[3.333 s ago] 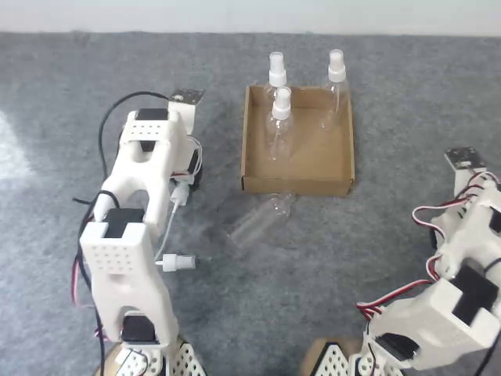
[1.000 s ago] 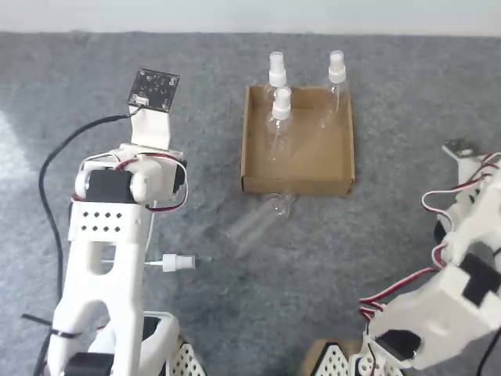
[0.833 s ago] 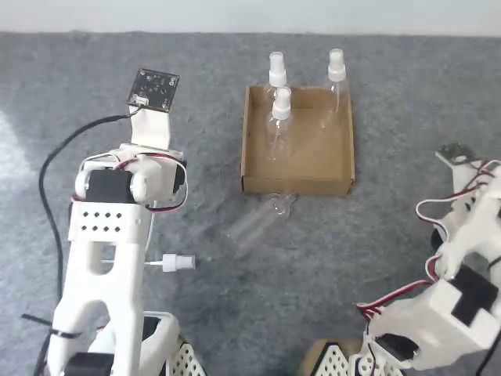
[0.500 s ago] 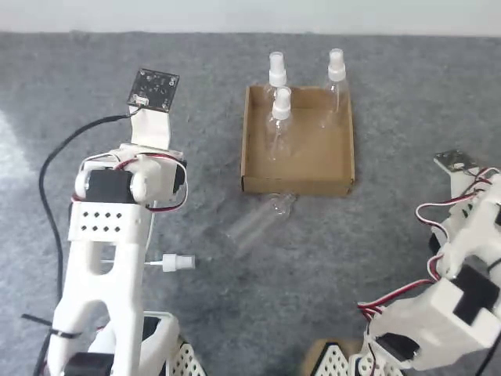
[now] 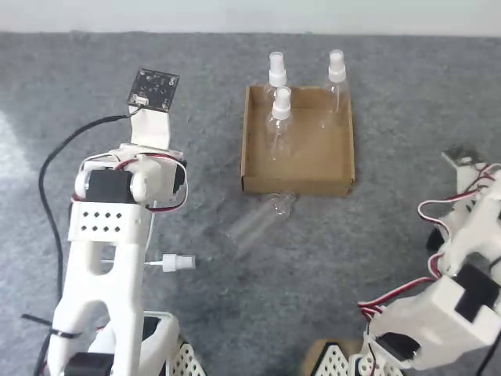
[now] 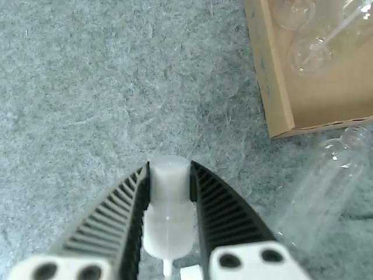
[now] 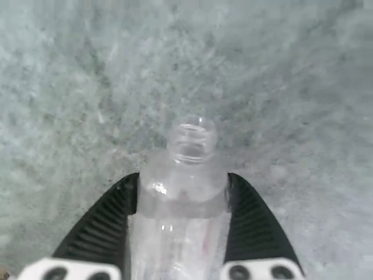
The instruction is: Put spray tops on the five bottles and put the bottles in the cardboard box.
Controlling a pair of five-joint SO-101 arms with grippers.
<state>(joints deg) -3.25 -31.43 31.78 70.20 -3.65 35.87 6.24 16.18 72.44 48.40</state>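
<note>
The left tool (image 6: 169, 169) is closed on a white spray top (image 6: 169, 224), its 2 ribbed jaws pressed against the top's sides. Beyond it in that view are a corner of the box (image 6: 274, 87) and a clear lying bottle (image 6: 326, 181) just outside the box wall. The right tool (image 7: 182, 181) grips a clear open bottle (image 7: 185, 233) by the shoulder, one jaw on each side, with the bare threaded neck sticking out past the tips, over the grey counter (image 7: 70, 70).

From the high view, the cardboard box (image 5: 250, 141) sits in the upper middle of the frame. 3 capped bottles (image 5: 280, 125) stand upright in it, 2 at the wall nearest the frame's top and 1 toward the box's left side (each wears a white top). The lying bottle (image 5: 258, 219), without a top, rests on its side on the counter (image 5: 368, 235), just below the box's lower wall, neck toward it. A loose top (image 5: 178, 262) with its thin tube lies at lower left of centre, beside the left arm (image 5: 109, 235). The right arm (image 5: 462, 274) fills the lower right corner, well apart from the box.
</note>
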